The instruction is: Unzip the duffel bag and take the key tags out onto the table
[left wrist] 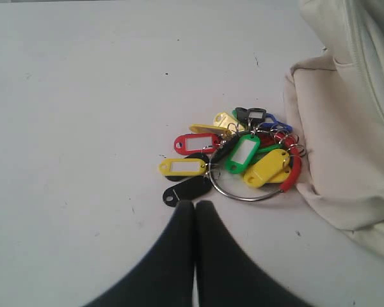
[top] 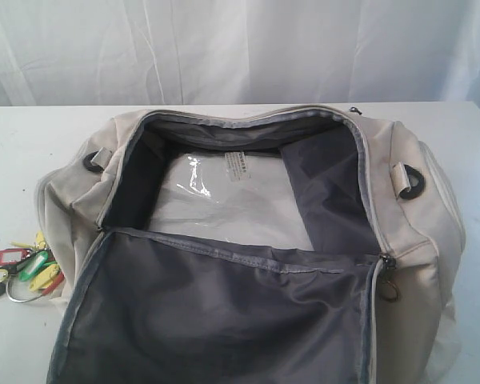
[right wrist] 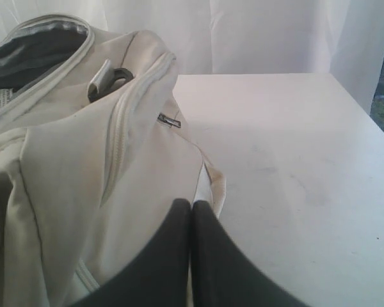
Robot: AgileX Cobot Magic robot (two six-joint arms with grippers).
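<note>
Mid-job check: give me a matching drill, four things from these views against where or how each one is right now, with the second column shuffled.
Column one:
1. duffel bag
2. key tags
3. left gripper
4. right gripper

Column two:
A. shut, tips near the key tags
B. unzipped, wide open
C. shut, facing the bag's cream end
D. lying on the table beside the bag

Pairs: 1-B, 2-D, 3-A, 4-C.

The duffel bag (top: pixel 432 216) is matt cream cloth; the key tags (left wrist: pixel 243 153) are glossy plastic on a shiny metal ring (left wrist: pixel 243 197) — the table (left wrist: pixel 83 96) smooth, matt.
</note>
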